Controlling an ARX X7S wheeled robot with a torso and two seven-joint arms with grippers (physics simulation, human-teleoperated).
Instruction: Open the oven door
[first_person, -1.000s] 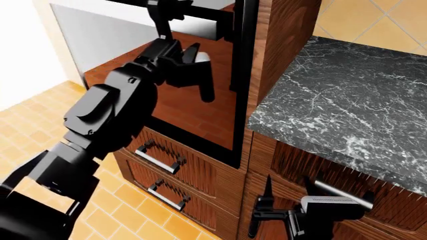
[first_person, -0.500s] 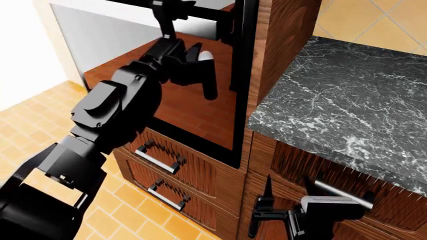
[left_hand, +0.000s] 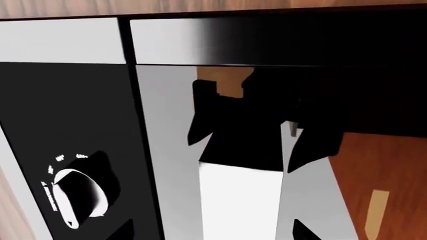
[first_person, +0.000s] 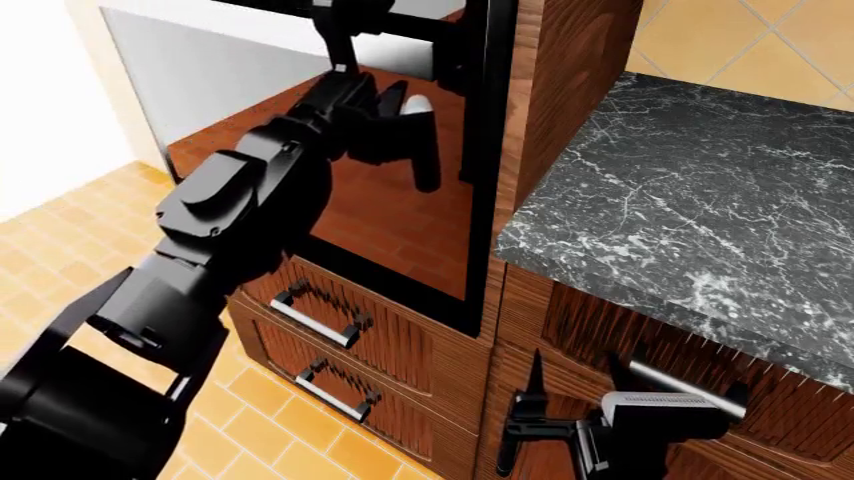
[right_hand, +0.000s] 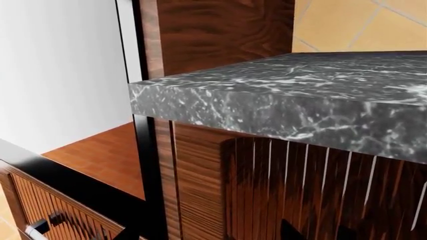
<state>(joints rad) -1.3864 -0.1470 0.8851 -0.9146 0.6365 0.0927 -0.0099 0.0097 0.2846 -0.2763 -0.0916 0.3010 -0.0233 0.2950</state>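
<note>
The oven door (first_person: 400, 235) is a black-framed glass panel that shows a brown wooden surface, and it stands shut in the tall wooden cabinet. My left gripper (first_person: 407, 140) is held up close against the upper glass, open, with nothing between its fingers. In the left wrist view the open gripper (left_hand: 213, 237) faces the glass (left_hand: 167, 125), which shows its dark reflection under a silver band (left_hand: 267, 47). I cannot make out the bar handle for sure. My right gripper (first_person: 577, 388) hangs open low by the counter's drawer fronts. The door's black frame (right_hand: 143, 150) shows beyond the open right gripper (right_hand: 205, 235).
A black control panel with a white knob (left_hand: 77, 197) sits beside the glass. Two wooden drawers with short silver handles (first_person: 314, 318) lie under the oven. A dark marble countertop (first_person: 694, 200) juts out to the right. Orange tiled floor (first_person: 80, 250) lies at the left.
My left arm has risen and pushed a little further toward the upper part of the oven door. The right arm and the door have not moved.
</note>
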